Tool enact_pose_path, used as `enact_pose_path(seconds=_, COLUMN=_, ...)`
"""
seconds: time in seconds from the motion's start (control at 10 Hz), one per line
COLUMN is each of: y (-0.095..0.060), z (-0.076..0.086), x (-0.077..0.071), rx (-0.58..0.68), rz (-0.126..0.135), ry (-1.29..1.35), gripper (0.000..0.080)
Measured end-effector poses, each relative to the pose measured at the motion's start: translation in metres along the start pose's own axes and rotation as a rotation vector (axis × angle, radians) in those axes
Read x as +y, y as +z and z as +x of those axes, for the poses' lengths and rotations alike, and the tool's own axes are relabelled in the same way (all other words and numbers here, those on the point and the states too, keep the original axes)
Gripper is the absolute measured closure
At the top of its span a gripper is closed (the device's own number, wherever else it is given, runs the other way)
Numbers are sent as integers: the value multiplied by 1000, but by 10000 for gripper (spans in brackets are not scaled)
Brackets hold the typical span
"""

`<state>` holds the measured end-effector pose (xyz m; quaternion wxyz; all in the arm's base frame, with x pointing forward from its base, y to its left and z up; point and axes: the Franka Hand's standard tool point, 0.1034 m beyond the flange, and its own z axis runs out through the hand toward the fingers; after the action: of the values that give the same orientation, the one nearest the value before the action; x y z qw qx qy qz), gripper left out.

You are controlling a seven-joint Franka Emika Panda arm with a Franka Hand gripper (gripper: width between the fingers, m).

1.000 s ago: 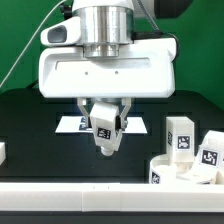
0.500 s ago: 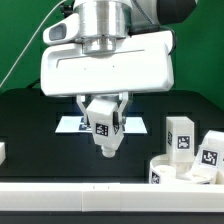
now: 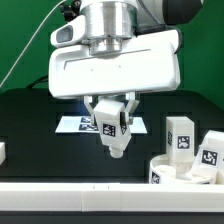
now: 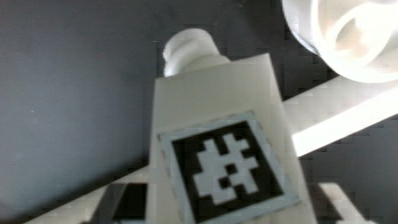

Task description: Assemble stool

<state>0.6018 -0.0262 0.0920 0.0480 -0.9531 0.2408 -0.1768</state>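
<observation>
Stool leg (image 3: 115, 141), tagged, hangs tilted over the black table (image 3: 35, 130), clamped between the fingers of the gripper (image 3: 109, 113). Seat ring (image 3: 190, 174) and attached legs (image 3: 180, 136) sit at the exterior view's right.

Wrist view: the gripped leg fills the frame, with the seat ring (image 4: 356, 40) beyond its tip.

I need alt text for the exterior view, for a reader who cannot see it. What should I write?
A robot gripper holds a white stool leg with a black-and-white tag over a black table. A flat marker board lies behind it, and more tagged legs stand at the exterior view's right.
</observation>
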Motion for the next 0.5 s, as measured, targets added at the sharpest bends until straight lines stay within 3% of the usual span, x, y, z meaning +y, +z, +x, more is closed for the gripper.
enact_pose_path(seconds=0.3, y=-1, z=1, x=-23, rx=38, rz=30, ry=-52, gripper=476)
enact_pose_path(seconds=0.5, y=-1, z=1, x=-21, rx=63, rz=24, ry=-54, gripper=476)
